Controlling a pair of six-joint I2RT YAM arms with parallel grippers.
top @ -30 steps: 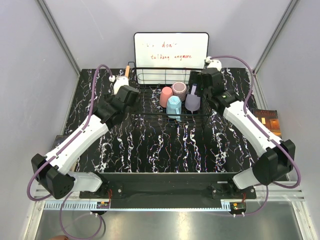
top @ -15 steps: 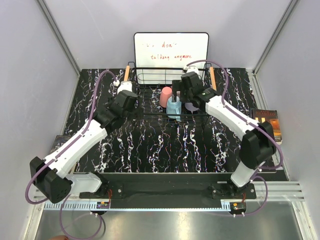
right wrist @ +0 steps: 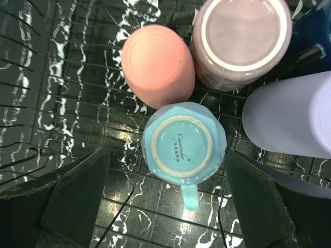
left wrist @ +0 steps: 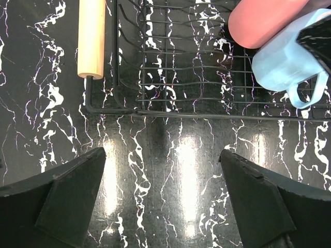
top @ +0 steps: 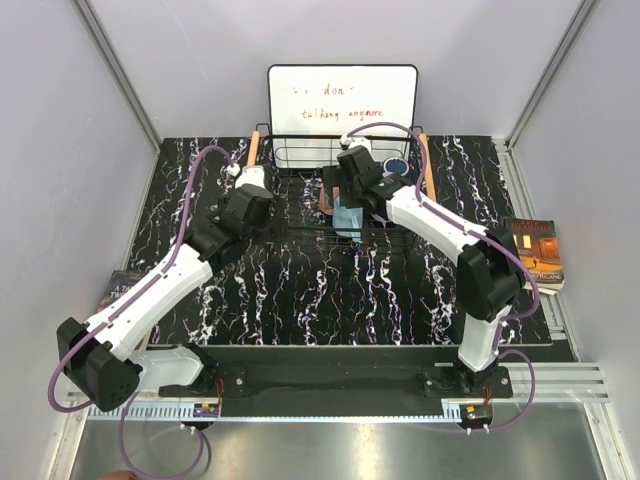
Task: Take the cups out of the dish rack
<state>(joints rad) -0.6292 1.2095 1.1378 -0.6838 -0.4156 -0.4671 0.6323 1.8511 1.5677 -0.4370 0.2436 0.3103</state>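
The black wire dish rack (top: 296, 160) with wooden handles (top: 254, 147) stands at the back of the table. In the right wrist view the cups sit upside down in it: light blue (right wrist: 183, 147), salmon pink (right wrist: 158, 64), mauve (right wrist: 240, 41), lavender (right wrist: 292, 116), and a sliver of dark navy (right wrist: 315, 31). My right gripper (right wrist: 164, 151) hangs open over the light blue cup, one finger on each side, not touching. My left gripper (left wrist: 163, 151) is open and empty above the table, just in front of the rack's front-left corner (left wrist: 119, 108). From above, the right arm hides the mauve and lavender cups.
A white board with writing (top: 342, 100) leans behind the rack. A book (top: 537, 245) lies at the table's right edge and a dark one (top: 125, 287) at the left edge. Grey walls close in both sides.
My right arm has swung left across the rack, from its right end to above the light blue cup. The left arm has crept slightly toward the rack. Both grippers stay open.
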